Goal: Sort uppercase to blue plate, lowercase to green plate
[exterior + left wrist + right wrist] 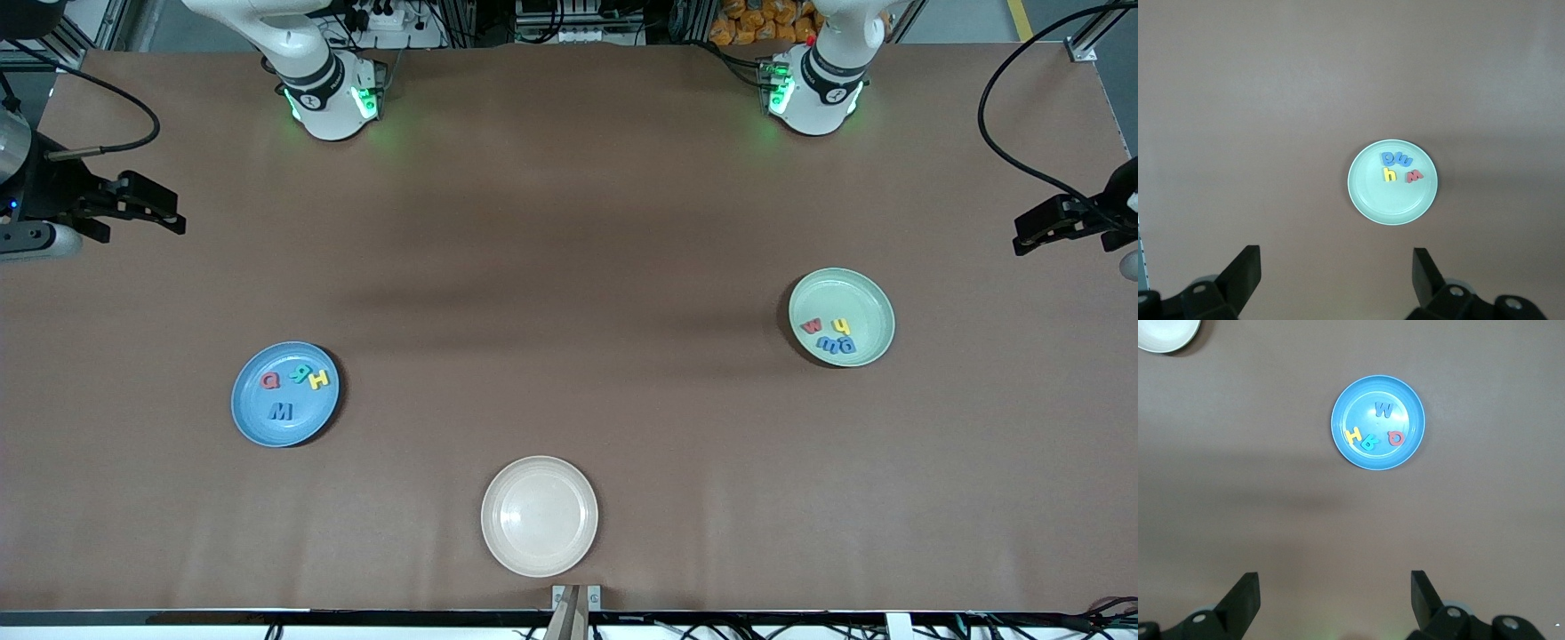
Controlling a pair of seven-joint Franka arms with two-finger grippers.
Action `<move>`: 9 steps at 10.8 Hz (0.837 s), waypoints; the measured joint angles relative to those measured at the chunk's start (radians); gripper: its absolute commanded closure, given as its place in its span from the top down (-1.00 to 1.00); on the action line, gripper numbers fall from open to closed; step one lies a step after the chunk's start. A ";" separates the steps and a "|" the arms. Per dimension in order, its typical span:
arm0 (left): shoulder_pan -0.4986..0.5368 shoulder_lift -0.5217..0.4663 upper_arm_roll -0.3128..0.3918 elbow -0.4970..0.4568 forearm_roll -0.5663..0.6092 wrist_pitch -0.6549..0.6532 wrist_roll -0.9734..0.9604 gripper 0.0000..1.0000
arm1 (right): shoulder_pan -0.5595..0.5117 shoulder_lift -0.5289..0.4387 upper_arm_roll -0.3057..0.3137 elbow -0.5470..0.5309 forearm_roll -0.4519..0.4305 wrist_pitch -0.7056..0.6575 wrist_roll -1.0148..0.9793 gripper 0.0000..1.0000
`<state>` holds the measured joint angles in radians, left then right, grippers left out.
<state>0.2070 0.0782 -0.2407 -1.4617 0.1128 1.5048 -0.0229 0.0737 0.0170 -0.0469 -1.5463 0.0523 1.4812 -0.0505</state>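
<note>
Even overhead light, sharp focus, soft arm shadows across the table [569, 267].

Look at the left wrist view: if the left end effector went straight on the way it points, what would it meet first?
Probably bare table. The left end effector is open and looks down at the brown surface. The green plate sits ahead between the finger lines, so it might meet that instead; depth is unclear.

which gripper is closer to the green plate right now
Left. The left gripper hangs open near the table's edge at the green plate's end; the right gripper waits open at the other end.
</note>
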 measured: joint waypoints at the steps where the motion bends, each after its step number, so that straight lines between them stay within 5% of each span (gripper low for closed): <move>1: -0.061 -0.005 0.061 0.001 0.000 -0.006 0.000 1.00 | 0.000 0.000 0.000 0.000 0.000 0.000 0.000 1.00; 3: -0.156 -0.018 0.162 0.004 -0.009 -0.016 -0.001 1.00 | 0.000 0.000 -0.001 0.000 0.000 0.001 0.000 1.00; 9: -0.207 -0.048 0.236 0.006 -0.109 -0.040 -0.076 1.00 | -0.004 0.000 -0.004 0.008 0.000 0.014 0.000 1.00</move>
<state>0.0005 0.0298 -0.0050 -1.4557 0.0040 1.4645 -0.0990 0.0700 0.0167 -0.0510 -1.5379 0.0523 1.4950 -0.0506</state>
